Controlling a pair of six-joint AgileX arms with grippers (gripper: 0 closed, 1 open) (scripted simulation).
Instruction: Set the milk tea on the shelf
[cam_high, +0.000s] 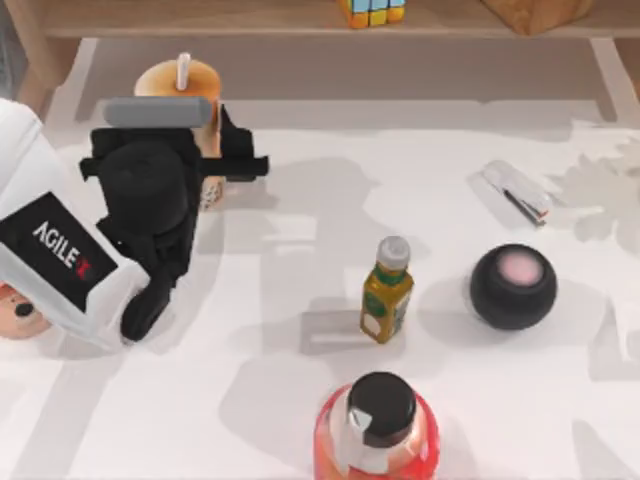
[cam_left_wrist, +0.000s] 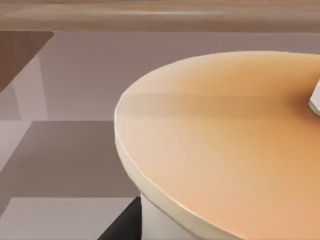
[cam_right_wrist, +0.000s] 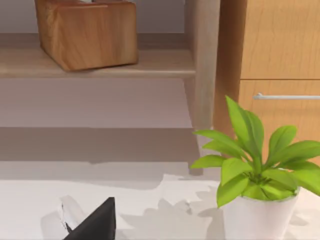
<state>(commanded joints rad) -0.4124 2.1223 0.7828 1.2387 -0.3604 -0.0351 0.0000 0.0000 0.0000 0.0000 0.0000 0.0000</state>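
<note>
Left gripper (cam_high: 205, 160): black two-finger claw at the top view's left, set against the side of the cup; whether its fingers pinch the cup or stand spread, I cannot tell.
Milk tea (cam_high: 192, 90): tall peach-orange tapered cup with a white straw and a speckled band low on its body, near the back left of the table, just in front of the shelf; from the left wrist camera its broad orange lid (cam_left_wrist: 225, 135) looms close below.
Shelf (cam_high: 200, 18): long light-brown wooden plank on wooden side supports across the back edge; it already carries a multicoloured puzzle cube (cam_high: 372, 11) and a wooden block (cam_right_wrist: 85, 31).
Step in hand: seemingly the grasp or early lift, with the cup not yet on the plank.
Next move calls for: a firm hold, a rise above the plank's edge, then a forward carry to a free stretch left of the cube, keeping the cup upright.
Right arm: parked at the right, near a potted green plant (cam_right_wrist: 255, 160).
</note>
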